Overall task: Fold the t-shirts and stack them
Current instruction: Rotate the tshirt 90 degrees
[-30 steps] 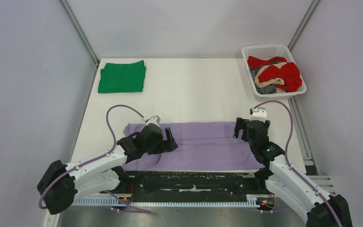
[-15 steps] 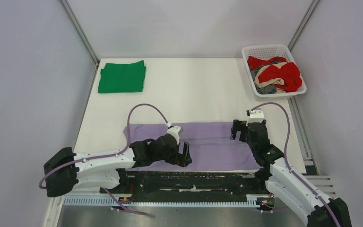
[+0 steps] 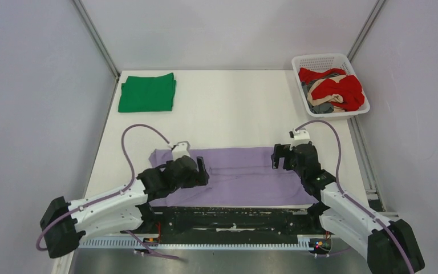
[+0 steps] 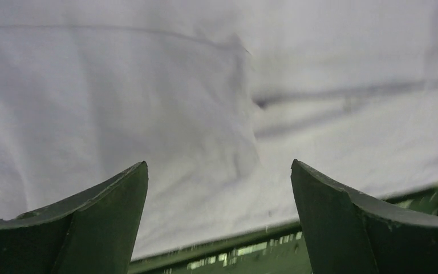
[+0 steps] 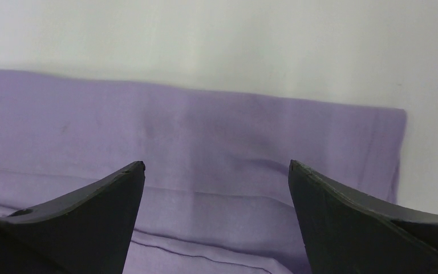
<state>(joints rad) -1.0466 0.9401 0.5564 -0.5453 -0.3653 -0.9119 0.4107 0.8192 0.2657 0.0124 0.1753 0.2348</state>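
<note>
The lavender t-shirt (image 3: 245, 174) lies flat in a long folded strip near the front of the table. My left gripper (image 3: 202, 169) hovers over its left part, jaws open and empty; in the left wrist view the cloth (image 4: 205, 114) looks pale grey-white. My right gripper (image 3: 278, 156) is over its right part near the far edge, open and empty; the cloth fills the lower part of the right wrist view (image 5: 205, 148). A folded green t-shirt (image 3: 147, 92) lies at the far left. Red, tan and grey shirts (image 3: 333, 90) sit crumpled in the basket.
The white lattice basket (image 3: 319, 60) stands at the far right corner. Grey walls close both sides. A black rail (image 3: 234, 217) runs along the table's near edge, also showing in the left wrist view (image 4: 251, 251). Purple cables loop above both wrists.
My left gripper swung right toward the shirt's middle, then back left and a little farther away. My right gripper moved left and slightly away along the shirt's far edge. The shirt lies as before.
</note>
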